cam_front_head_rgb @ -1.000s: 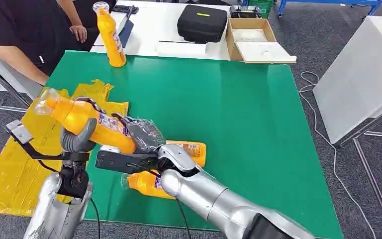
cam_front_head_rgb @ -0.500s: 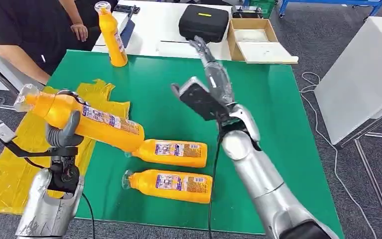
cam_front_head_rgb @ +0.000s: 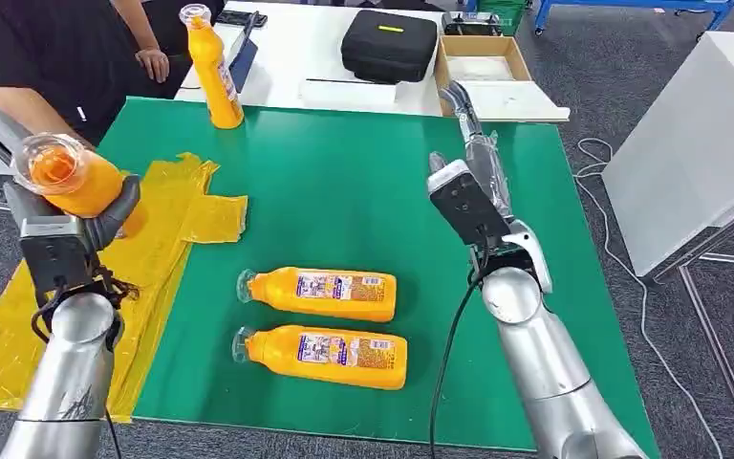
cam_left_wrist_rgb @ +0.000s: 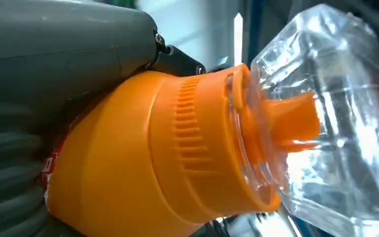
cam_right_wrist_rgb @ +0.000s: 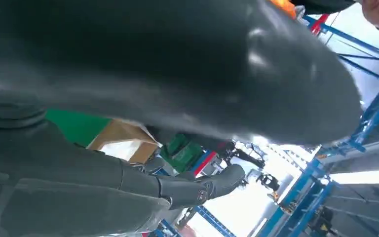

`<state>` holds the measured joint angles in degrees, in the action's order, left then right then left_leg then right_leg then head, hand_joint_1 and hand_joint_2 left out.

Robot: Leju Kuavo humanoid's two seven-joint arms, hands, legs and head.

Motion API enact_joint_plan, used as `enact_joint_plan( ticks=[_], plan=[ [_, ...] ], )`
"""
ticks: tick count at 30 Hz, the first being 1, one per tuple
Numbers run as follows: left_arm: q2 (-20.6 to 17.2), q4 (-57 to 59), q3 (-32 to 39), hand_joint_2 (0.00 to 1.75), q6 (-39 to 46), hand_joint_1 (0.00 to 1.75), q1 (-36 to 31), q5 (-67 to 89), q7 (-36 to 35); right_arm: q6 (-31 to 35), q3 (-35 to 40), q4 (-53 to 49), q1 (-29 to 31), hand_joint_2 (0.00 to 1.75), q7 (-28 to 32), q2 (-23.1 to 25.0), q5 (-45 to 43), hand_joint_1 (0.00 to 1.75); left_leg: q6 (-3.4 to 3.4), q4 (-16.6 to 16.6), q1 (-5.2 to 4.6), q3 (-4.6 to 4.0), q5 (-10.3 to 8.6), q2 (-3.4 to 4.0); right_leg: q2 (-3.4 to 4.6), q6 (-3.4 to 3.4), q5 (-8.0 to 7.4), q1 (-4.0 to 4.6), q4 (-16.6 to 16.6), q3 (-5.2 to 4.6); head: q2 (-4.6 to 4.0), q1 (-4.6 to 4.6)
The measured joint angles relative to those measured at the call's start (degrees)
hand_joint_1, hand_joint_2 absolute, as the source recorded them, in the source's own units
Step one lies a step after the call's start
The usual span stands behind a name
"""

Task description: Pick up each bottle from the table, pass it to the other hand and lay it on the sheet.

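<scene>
1. The left hand (cam_front_head_rgb: 105,215) holds one orange bottle (cam_front_head_rgb: 69,179) up in the air, above the yellow sheet (cam_front_head_rgb: 186,206). The clear cap end points up at the camera. In the left wrist view the thick thumb (cam_left_wrist_rgb: 64,47) lies tight on the bottle's side.

2. The right hand (cam_front_head_rgb: 473,158) is raised over the far side of the green tabletop (cam_front_head_rgb: 373,201). Its fingers are stretched out straight and it holds nothing.

3. Two more bottles lie on their sides on the tabletop, close together but not touching: the nearer bottle (cam_front_head_rgb: 330,356) and the one behind it (cam_front_head_rgb: 323,293). A fourth bottle (cam_front_head_rgb: 212,69) stands up at the far edge, near a person's arm (cam_front_head_rgb: 33,105).

4. I think the job now is to lay the held bottle down on the sheet.

5. What could go wrong: the bottle is round and smooth. If the hand lets go too high, it may bounce and roll off the sheet.

6. The sheet is thin and crumpled, and part of it hangs over the tabletop's edge. A bottle put down on that part could slide to the floor.

7. The bottle is tipped. If the hold gets loose while the arm comes down, the bottle may slip out.

8. The person stands close, so a wide swing of the arm could bump them.
</scene>
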<state>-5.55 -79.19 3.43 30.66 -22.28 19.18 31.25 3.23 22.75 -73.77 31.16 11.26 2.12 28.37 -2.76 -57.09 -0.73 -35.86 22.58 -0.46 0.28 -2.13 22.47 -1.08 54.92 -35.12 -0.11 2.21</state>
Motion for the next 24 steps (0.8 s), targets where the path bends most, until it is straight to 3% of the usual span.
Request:
enact_joint_plan(
  ticks=[4,10,18,24],
  plan=[
    [-0.77,3.25,-0.02,1.75,4.78,1.75,-1.11,6.89,0.02,-0.02,0.04,0.00,-0.36,0.00,0.31,-0.59,-0.68,0.00,0.00,0.00,0.00,0.00,-0.01,-0.01,0.00,0.00,0.00,0.00,0.00,0.00,0.00,-0.02],
    [1.47,11.09,9.26,1.75,8.99,1.75,-2.92,46.64,7.44,-0.15,1.23,1.60,0.02,0.00,2.14,-0.66,-2.69,0.00,0.00,0.00,-0.03,-0.02,0.00,0.12,0.05,0.00,0.00,-0.04,0.01,0.01,0.00,-0.02],
    [3.61,21.39,17.47,1.75,9.03,1.75,-3.85,54.63,7.54,0.04,3.08,3.87,0.24,0.00,2.80,-0.31,-2.80,0.00,0.01,0.00,0.02,-0.02,-0.01,0.01,0.06,0.01,0.00,-0.02,0.02,-0.03,0.00,0.00],
    [4.96,25.62,18.43,1.75,9.14,1.75,-4.18,63.37,1.36,0.46,3.89,4.15,-0.17,0.00,2.80,-0.20,-2.60,0.00,0.01,0.00,-0.01,-0.03,-0.01,-0.01,0.05,0.01,0.00,-0.03,0.02,-0.03,0.00,0.00]
  ],
)
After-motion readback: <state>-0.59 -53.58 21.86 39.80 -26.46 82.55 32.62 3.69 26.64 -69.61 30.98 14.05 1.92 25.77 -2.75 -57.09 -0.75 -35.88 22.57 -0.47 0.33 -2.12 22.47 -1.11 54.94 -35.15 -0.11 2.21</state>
